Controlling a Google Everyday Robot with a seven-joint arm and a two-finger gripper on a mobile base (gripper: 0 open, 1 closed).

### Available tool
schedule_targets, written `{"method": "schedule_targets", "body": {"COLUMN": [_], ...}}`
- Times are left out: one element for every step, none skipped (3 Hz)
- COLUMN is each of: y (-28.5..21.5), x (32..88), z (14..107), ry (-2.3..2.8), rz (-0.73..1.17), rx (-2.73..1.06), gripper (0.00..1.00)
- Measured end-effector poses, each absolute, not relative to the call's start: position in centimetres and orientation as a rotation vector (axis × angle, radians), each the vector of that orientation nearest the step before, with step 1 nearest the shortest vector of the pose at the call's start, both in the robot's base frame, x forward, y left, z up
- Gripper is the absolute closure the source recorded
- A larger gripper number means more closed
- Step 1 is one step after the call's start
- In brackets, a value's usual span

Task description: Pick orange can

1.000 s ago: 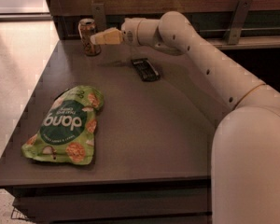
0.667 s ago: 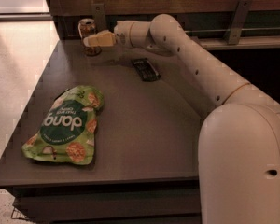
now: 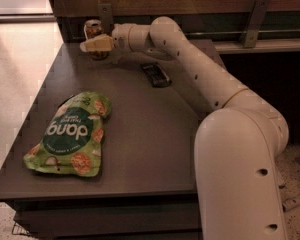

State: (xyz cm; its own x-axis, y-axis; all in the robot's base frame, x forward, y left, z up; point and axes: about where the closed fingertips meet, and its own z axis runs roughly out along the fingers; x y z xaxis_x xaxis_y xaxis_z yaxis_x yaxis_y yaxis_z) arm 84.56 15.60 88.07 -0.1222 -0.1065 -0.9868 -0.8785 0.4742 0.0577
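worktop (image 3: 150, 149): dark grey slab seen from its near edge, with a wooden back wall along the far edge.
orange can (image 3: 93, 29): upright at the far left corner of the worktop, just in from the far edge. its silver top rim and orange-brown upper body show, and its middle is hidden behind the gripper, with its bottom showing below.
gripper (image 3: 92, 44): cream-coloured, pointing toward the left edge, low over the far left corner. it crosses in front of the can's middle and seems to be touching it, though contact is not certain from this angle.
gripper state: cannot tell whether it is spread or pressed onto the can.
arm (image 3: 205, 76): white, reaching from the bulky shoulder at the near right corner diagonally across the worktop to the far left corner (the wrist is level with the can).
green snack bag (image 3: 72, 134): lying flat near the left edge, closer to the near edge than the far one, well apart from the can, its printed face up.
dark flat object (image 3: 156, 75): small and black, lying toward the far edge, right of the can and beneath the forearm. what it is cannot be made out.
metal bracket (image 3: 255, 21): fixed to the back wall beyond the far right corner.
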Motion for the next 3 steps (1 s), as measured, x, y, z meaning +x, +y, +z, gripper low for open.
{"method": "schedule_targets", "body": {"y": [16.05,16.51,16.79], "x": [84.53,84.43,84.36], "z": [87.96,87.82,87.74], "ry": [1.565,1.565,1.564], "rz": [0.84,0.846,0.849], "rx": [-0.886,-0.89,-0.893], "gripper": [0.15,0.45,0.69]}}
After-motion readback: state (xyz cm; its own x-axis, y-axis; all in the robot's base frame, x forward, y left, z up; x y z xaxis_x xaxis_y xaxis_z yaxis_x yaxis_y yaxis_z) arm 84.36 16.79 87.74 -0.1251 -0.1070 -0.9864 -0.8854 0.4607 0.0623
